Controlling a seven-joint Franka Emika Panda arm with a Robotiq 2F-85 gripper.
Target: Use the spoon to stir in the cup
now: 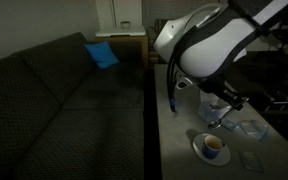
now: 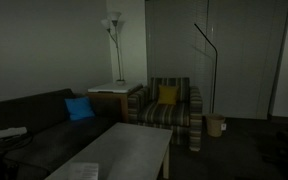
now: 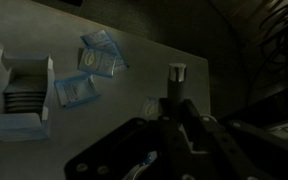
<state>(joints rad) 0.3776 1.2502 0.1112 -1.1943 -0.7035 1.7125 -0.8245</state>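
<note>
In an exterior view the small dark blue cup with a brownish inside stands on a white saucer near the table's front. My gripper hangs just above and behind it. In the wrist view the gripper is shut, its two fingers meeting on a slim dark shaft with a pale end, the spoon, which sticks out past the fingertips over the table. The cup is partly in the wrist view, at the bottom edge. Despite the dim light the spoon shows in one of the exterior views.
Pale blue packets lie on the grey table, with a white box of stacked items at its left. A dark sofa with a blue pillow runs beside the table. A striped armchair stands beyond.
</note>
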